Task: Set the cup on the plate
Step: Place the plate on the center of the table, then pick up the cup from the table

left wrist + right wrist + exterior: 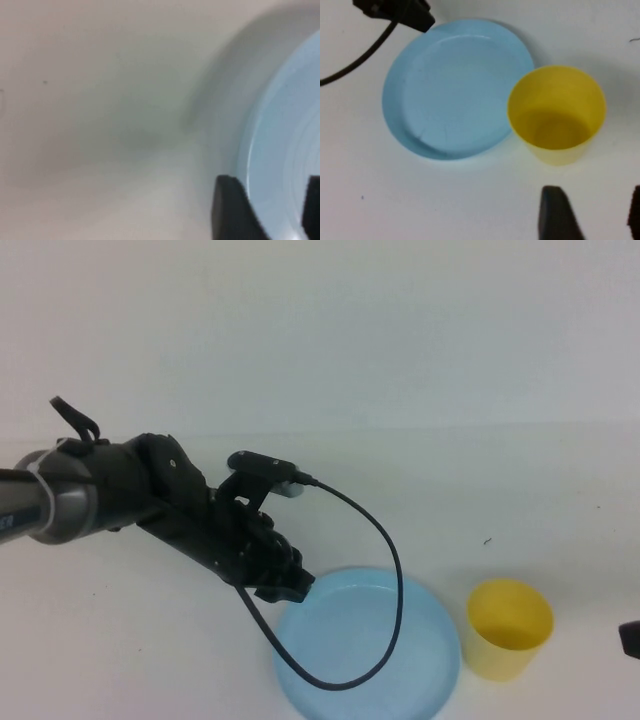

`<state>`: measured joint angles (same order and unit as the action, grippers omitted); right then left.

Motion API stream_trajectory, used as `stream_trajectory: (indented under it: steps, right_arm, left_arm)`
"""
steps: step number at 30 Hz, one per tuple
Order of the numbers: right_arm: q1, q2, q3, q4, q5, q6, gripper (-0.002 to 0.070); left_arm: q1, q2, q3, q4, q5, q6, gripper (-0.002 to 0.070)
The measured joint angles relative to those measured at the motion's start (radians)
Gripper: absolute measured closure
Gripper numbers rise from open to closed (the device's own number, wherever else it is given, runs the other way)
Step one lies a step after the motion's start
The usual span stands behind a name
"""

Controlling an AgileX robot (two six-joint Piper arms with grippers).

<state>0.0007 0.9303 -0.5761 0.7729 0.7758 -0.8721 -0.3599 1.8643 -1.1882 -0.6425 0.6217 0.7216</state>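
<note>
The light blue plate [370, 645] lies at the high view's bottom edge. The yellow cup [509, 628] stands upright and empty on the table just right of the plate, not on it. My left gripper [290, 585] is open over the plate's left rim; in the left wrist view [272, 210] its fingers straddle the rim of the plate [285, 150]. My right gripper [592, 212] is open and empty, a short way from the cup [556, 114], which touches the plate [455, 87] in that view. Only a dark corner of the right gripper [630, 638] shows at the high view's right edge.
The table is a plain white surface [400, 360]. A black cable [385, 540] loops from the left wrist camera down over the plate. A small dark speck [487, 540] lies on the table behind the cup.
</note>
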Motion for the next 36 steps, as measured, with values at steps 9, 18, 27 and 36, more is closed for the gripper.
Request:
stream_trajectory:
  steps: [9,18,27,36]
  right_arm:
    - [0.099,0.254,-0.203,-0.056,-0.025,0.042,0.0255]
    - [0.25,0.528,-0.38,-0.399,-0.069,0.311,0.0251]
    - [0.283,0.761,-0.484,-0.433,-0.087,0.33,0.0265]
    - [0.285,0.874,-0.514,-0.486,-0.064,0.327,0.059]
  left_arm:
    - [0.052,-0.195,-0.004,0.107,0.021,-0.046,0.0671]
    - [0.041,-0.566,0.125,0.095,-0.042,-0.028,0.0673]
    - [0.041,-0.837,0.326,0.12,-0.108,-0.026,0.0673]
    - [0.041,-1.036,0.54,0.176,-0.209,-0.026,0.0673]
